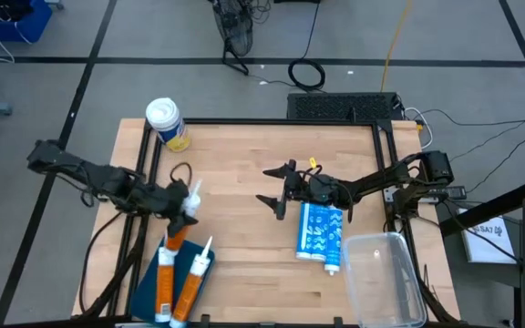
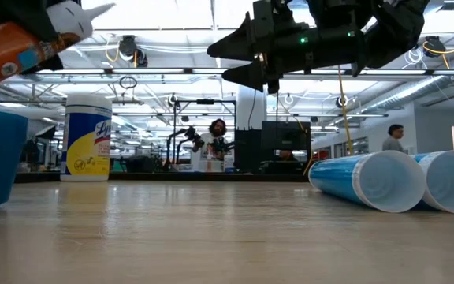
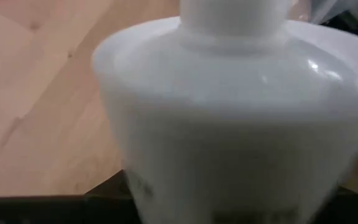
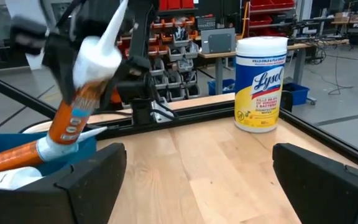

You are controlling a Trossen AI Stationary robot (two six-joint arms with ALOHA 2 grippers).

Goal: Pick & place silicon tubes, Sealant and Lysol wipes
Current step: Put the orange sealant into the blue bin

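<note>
The table [image 1: 262, 200] is seen straight down from overhead, both arms included. It is viewed level from board height in the low view, toward the room behind. The Lysol wipes [image 4: 261, 84] are faced across the wood by the right wrist camera, and are shared with the overhead and low views. The left wrist picture is filled by a white tube shoulder [image 3: 229, 112], seen very close.

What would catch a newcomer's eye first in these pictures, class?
The left pincer grips an orange tube, tilted above a blue bin at the table's left. Three blue tubes lie side by side under the open right pincer, mid-table. The Lysol wipes stand upright at the far left corner.
</note>
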